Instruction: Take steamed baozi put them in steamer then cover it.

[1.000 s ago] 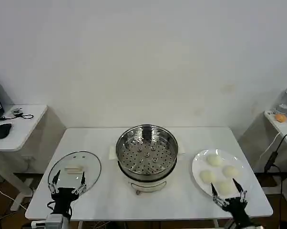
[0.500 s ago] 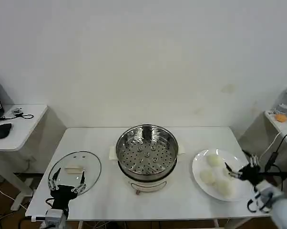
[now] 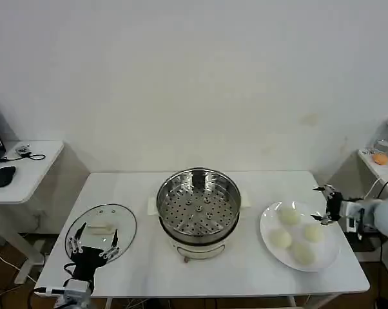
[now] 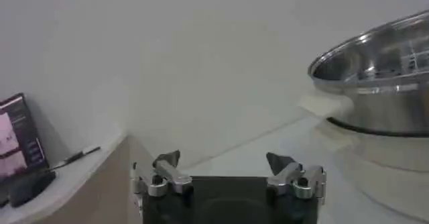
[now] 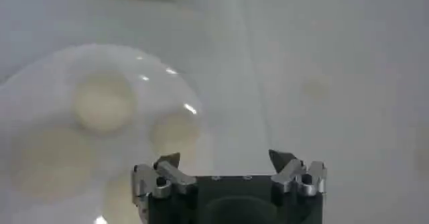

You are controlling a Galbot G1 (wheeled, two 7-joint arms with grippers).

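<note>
Right end effector (image 3: 325,205) moved forward, open, above plate's far edge, steamed baozi (image 3: 296,235) just beside

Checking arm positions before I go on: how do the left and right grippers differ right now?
The left gripper sits high at the table's near edge over the round clear glass lid; the right gripper is raised at the far right side of the flat white plate, beside the creamy-white buns. Both have open, empty jaws.
</note>
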